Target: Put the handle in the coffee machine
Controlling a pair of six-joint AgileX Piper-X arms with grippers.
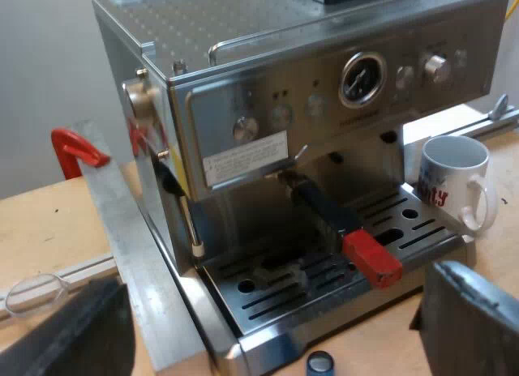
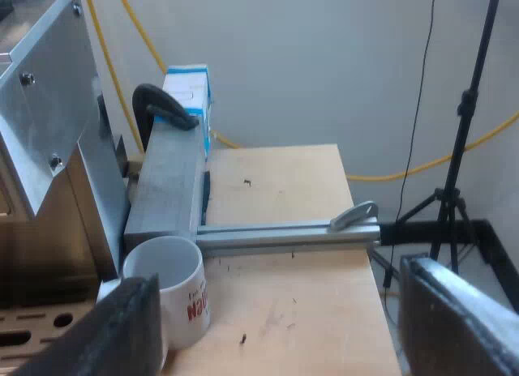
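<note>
Holder (image 1: 290,182) locked in machine (image 1: 324,108) front, red end (image 1: 371,258) poking out. Looks heavy, hard metal; grab dark handle (image 1: 324,212). Left gripper (image 1: 272,315) fingers wide apart, empty. Right gripper (image 2: 288,311) fingers wide apart too, by mug (image 2: 174,288).

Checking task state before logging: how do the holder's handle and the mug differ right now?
The holder's handle is dark with a red end; the mug is white with red lettering. The handle juts slanted from the espresso machine's front, over the drip tray; the mug stands upright on the table beside that tray. Shared: nothing grips either.
</note>
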